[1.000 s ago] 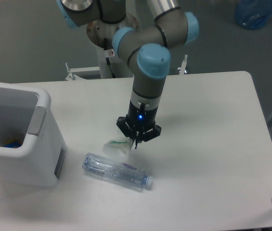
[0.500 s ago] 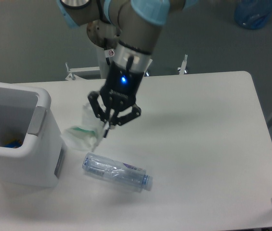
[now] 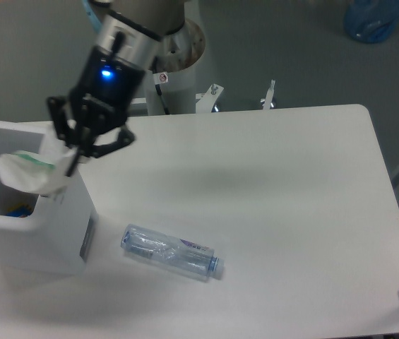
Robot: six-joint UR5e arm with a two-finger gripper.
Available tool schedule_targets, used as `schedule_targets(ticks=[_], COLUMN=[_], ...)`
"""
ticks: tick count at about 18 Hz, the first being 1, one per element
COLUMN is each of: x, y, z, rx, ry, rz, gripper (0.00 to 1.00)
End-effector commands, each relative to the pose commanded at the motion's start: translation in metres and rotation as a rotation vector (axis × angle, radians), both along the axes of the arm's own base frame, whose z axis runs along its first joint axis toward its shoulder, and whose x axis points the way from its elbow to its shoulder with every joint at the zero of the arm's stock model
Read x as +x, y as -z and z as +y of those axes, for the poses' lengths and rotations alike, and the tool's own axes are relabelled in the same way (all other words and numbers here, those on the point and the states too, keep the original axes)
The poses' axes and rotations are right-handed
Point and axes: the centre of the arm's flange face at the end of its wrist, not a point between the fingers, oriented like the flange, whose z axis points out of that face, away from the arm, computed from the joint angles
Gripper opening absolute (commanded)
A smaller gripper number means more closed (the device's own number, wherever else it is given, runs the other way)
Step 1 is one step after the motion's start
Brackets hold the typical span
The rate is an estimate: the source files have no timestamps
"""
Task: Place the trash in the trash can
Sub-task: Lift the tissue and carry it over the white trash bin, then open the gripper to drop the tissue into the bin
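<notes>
The tool grips the crumpled white wrapper just above the trash can's open top, not yet released. The crushed bottle lies on the tabletop beside the can, waiting.

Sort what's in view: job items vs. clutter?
Job:
- paper wrapper, held by gripper over the bin
- plastic bottle, lying on the table
- trash bin

Lying about:
- blue object on the floor, far right
- blue-yellow item inside bin
</notes>
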Motion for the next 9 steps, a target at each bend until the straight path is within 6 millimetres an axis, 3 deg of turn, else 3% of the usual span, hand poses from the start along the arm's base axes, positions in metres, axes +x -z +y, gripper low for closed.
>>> schedule_targets(ticks=[1,3,4,9], x=[0.0064,0.0117,0.0114,0.012], y=[0.0014,0.003,0.0038,0.0032], z=[0.0024,0.0063,0.0068,0.0058], rx=[-0.001,0.003,0.004,0.004], ry=[0.013,0.03,0.034,0.036], rz=[0.0,0.007,0.011,0.016], gripper=[0.11,0.77,1.0,1.0])
